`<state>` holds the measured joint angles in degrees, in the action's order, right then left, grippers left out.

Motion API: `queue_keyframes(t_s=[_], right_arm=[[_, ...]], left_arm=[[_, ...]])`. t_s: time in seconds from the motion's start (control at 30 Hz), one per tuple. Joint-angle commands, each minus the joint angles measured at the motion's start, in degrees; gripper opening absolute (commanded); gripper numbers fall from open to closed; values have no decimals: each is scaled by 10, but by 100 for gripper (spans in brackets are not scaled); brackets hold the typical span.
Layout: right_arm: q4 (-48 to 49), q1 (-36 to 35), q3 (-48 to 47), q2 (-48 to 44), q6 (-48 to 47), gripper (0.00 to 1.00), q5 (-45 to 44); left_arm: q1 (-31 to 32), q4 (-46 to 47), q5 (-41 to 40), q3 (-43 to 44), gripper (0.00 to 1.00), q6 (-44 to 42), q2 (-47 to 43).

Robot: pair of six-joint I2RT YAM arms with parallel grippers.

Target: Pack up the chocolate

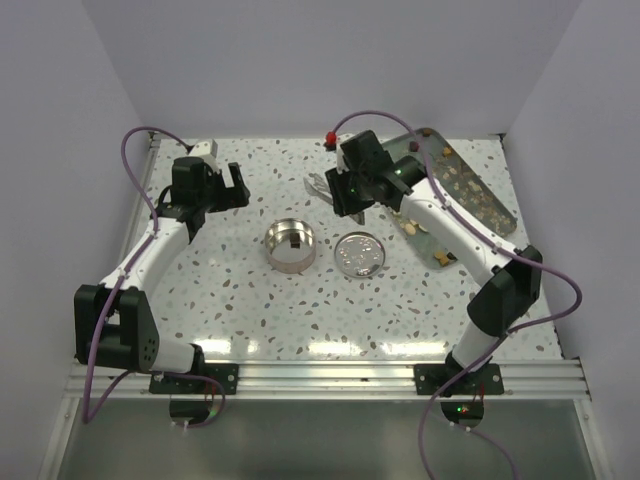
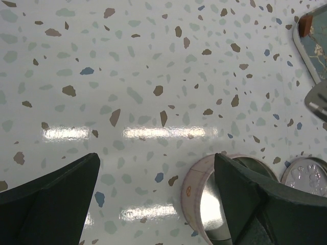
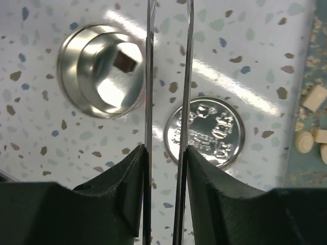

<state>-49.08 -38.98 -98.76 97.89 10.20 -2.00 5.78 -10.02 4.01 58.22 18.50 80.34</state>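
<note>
We read this as a robotics lab cell. Two white-and-black arms, the left arm (image 1: pixel 150 248) and the right arm (image 1: pixel 455 232), are bolted to an aluminium rail (image 1: pixel 330 377) along the near edge of a speckled terrazzo counter (image 1: pixel 250 310). Plain pale walls (image 1: pixel 300 60) box the counter in on three sides. Purple cables (image 1: pixel 124 155) loop out from the arms, and a small board with a lit green light (image 1: pixel 463 410) sits just below the rail, the kind of bare wiring we meet on a test rig.
</note>
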Motion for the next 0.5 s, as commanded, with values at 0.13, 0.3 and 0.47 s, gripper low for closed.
queue_keyframes(t_s=[0.13, 0.3, 0.47], right_arm=[[14, 122, -12, -30, -22, 39, -39], [21, 169, 40, -51, -37, 40, -54], [32, 210, 89, -64, -42, 40, -63]], left_arm=[[4, 7, -12, 2, 100, -3, -4], [4, 9, -12, 2, 100, 0, -2], [4, 11, -10, 2, 100, 0, 2]])
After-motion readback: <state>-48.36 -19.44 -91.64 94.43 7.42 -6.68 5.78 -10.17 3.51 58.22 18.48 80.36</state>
